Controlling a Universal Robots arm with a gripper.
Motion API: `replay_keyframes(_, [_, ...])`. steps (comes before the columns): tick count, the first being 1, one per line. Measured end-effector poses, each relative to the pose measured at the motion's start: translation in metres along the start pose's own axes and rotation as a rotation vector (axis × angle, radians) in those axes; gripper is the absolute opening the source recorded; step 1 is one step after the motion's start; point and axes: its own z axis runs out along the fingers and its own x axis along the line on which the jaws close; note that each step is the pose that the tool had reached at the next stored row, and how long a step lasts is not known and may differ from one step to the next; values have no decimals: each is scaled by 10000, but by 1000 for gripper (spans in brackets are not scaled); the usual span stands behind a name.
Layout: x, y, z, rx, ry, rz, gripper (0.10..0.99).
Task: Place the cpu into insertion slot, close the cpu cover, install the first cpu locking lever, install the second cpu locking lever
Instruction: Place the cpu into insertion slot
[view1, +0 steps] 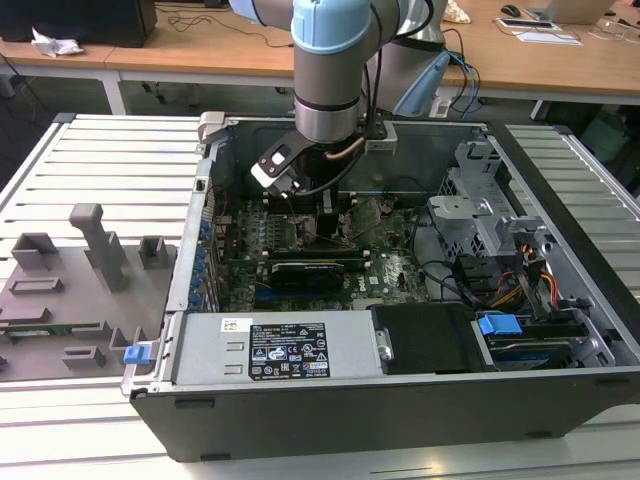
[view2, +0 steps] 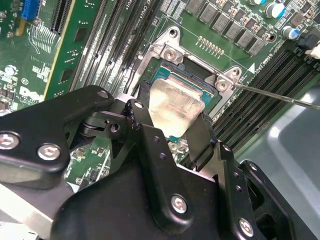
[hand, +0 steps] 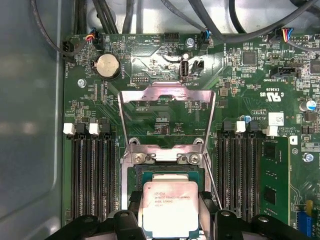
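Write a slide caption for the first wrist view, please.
End effector holding the cpu at the insertion slot, with the cpu cover raised open.

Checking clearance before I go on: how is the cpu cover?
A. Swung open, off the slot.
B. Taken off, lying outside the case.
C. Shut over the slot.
A: in the first wrist view the cover lies swung back beyond the slot, leaving the cpu uncovered.

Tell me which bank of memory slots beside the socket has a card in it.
The bank across the insertion slot from the grey case wall: a green card stands in it. The other bank is empty.
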Motion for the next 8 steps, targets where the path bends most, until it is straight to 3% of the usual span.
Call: replay_keyframes(8, [17, 3, 34, 7, 0, 28, 533])
